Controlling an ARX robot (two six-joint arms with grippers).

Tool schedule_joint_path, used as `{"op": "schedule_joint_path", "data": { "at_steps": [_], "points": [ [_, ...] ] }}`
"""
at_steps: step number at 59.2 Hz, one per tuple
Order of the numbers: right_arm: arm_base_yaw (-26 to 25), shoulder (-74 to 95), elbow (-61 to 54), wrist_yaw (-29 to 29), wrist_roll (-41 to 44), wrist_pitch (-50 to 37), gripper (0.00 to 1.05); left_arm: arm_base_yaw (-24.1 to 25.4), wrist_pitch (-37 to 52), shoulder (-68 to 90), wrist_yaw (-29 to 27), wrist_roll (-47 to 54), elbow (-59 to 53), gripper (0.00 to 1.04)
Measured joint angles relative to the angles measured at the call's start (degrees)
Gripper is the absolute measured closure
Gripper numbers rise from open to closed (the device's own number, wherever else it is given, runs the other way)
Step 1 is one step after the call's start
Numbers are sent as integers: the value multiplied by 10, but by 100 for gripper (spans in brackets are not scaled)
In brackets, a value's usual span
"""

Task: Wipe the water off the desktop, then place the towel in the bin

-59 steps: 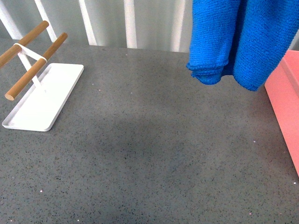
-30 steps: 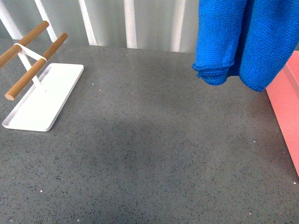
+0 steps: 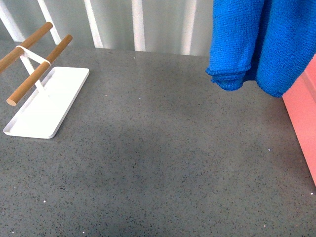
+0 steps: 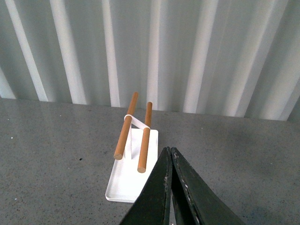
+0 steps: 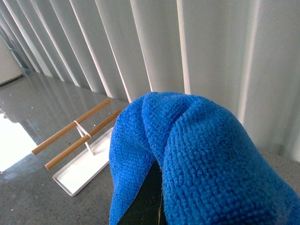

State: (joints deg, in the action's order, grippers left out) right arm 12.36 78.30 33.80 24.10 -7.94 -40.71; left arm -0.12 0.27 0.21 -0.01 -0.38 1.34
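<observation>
The bright blue towel hangs in bulky folds at the top right of the front view, lifted clear above the dark grey speckled desktop. Its right lower edge hangs beside the far end of the salmon-pink bin, which shows at the right edge. In the right wrist view the towel drapes over my right gripper, which is shut on it; only a dark strip of the jaws shows. My left gripper is shut and empty, held above the desktop.
A flat white tray with two wooden rods stands at the left of the desktop; it also shows in the left wrist view and the right wrist view. A ribbed white wall runs along the back.
The towel has moved a little to the right, toward the bin, and its lower edge hangs about as high as a second ago. The tray has not moved.
</observation>
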Motion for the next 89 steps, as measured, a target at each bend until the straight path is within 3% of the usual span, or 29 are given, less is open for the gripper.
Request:
{"op": "schedule_joint_path", "data": {
  "at_steps": [20, 25, 34, 48, 51, 68, 89],
  "points": [
    [10, 9, 9, -23, -1, 33, 101, 0, -2, 0, 0, 0, 0, 100],
    [29, 45, 45, -58, -2, 93, 101, 0, -2, 0, 0, 0, 0, 85],
    [76, 180, 162, -132, -20, 235, 101, 0, -2, 0, 0, 0, 0, 45],
    [99, 313, 244, -214, -55, 347, 101, 0, -2, 0, 0, 0, 0, 5],
    [102, 340, 235, -240, -62, 331, 101, 0, -2, 0, 0, 1, 0, 7],
    [93, 389, 165, -261, -77, 255, 101, 0, -2, 0, 0, 1, 0, 7],
    [4, 380, 136, -282, -38, 231, 101, 0, -2, 0, 0, 1, 0, 7]
  ]
}}
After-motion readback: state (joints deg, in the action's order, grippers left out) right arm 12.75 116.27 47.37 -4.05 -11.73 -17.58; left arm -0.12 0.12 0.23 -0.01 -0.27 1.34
